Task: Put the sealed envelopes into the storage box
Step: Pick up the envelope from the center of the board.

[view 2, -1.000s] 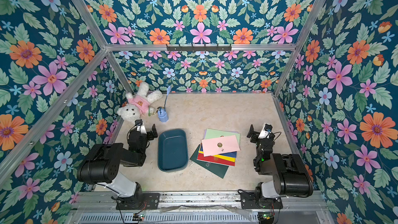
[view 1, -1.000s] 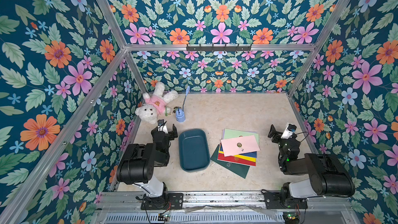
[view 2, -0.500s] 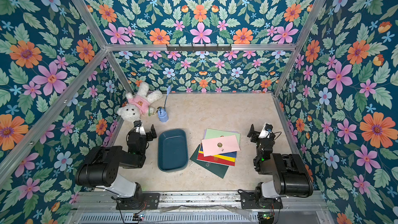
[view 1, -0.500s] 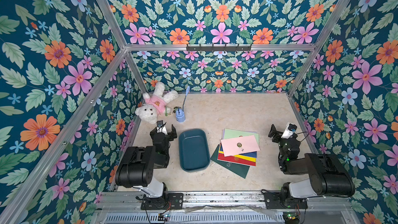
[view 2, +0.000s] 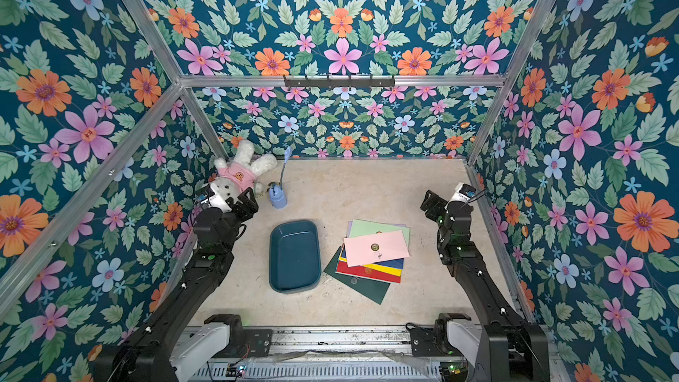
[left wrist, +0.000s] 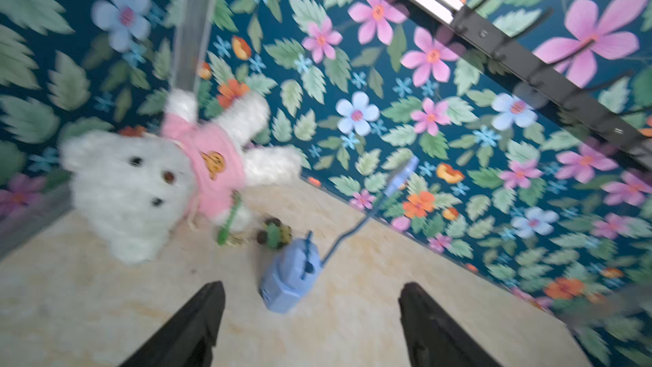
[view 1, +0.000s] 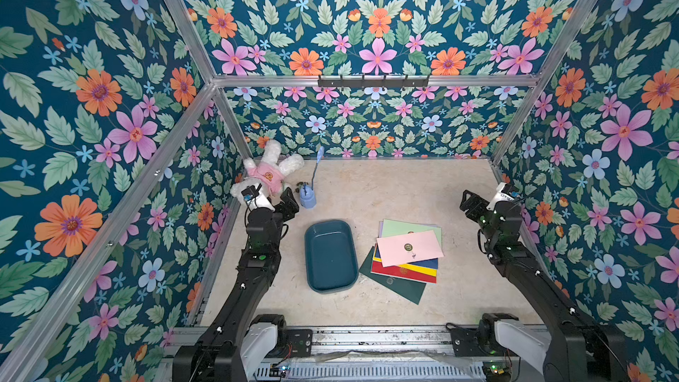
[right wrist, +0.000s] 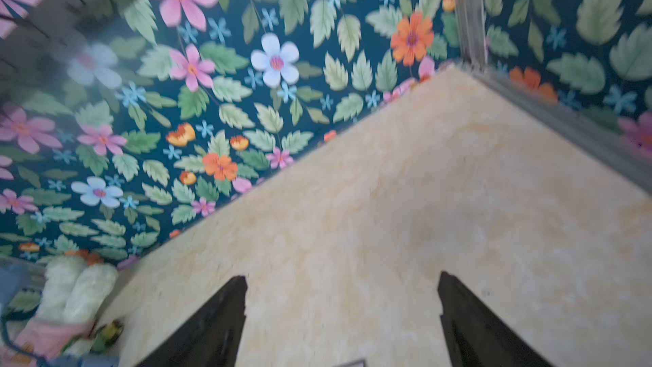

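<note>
Showing the layout at the outset of the first pick: the envelopes (view 1: 404, 257) lie as a fanned stack on the surface (view 1: 385, 185). The box (view 1: 330, 262) stands empty just to the stack's left, with no envelope inside it yet. The pink envelope (view 1: 409, 248) lies on top, seal up, its long axis running across the surface from left to right with a slight tilt. The box's long axis runs from the near edge toward the far wall (view 1: 367, 123), so a carried envelope probably needs about a quarter turn to fit within the rim. The stack lies between the box and the right arm (view 1: 514, 259). The right claw (view 1: 469, 204) is the nearer one; from it the stack lies inward, to its left, and back toward the near edge. The left claw (view 1: 290, 202) stands beyond the box, near the cup (view 1: 308, 196), with the box between it and the stack. Both claws are wide and empty: each wrist view shows two dark fingers (right wrist: 211, 326) well apart, gripping nothing and aimed at the far wall, not at the stack. On this evidence, the right arm must swing inward and tip down to reach the pink envelope.
</note>
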Controlling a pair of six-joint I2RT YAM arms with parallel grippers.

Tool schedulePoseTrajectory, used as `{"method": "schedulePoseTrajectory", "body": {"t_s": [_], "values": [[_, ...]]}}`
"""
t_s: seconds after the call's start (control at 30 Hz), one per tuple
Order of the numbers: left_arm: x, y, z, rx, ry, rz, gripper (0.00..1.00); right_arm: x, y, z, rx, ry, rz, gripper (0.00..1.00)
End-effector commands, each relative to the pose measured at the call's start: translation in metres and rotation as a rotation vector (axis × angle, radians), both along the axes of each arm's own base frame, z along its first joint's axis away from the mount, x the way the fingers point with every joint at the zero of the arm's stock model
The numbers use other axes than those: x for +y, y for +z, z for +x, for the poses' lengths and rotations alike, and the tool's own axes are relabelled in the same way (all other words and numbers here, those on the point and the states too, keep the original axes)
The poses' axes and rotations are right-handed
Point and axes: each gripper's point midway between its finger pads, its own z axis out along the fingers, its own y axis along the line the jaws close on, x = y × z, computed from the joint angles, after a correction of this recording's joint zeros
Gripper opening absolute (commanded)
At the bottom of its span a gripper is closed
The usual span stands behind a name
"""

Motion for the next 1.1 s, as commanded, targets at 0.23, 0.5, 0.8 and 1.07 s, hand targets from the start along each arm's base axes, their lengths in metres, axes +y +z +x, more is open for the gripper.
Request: {"method": "schedulePoseTrajectory", "body": {"t_s": [0.23, 0.5, 0.8, 1.07], "values": [[-0.231, -0.071, -0.064, 0.436, -0.684, -0.002, 0.67, 0.068, -0.09, -0.038, 0.415, 0.287, 0.097, 0.76], [-0.313, -0.137, -0.055, 0.648, -0.715, 0.154, 0.6, 0.077, -0.11, -0.031, 0.492, 0.326, 0.094, 0.71], [-0.309, -0.178, -0.054, 0.747, -0.646, 0.202, 0.61, 0.083, -0.131, -0.029, 0.563, 0.35, 0.08, 0.69], [-0.299, -0.197, -0.065, 0.79, -0.627, 0.213, 0.6, 0.091, -0.142, -0.035, 0.59, 0.379, 0.091, 0.65]]}}
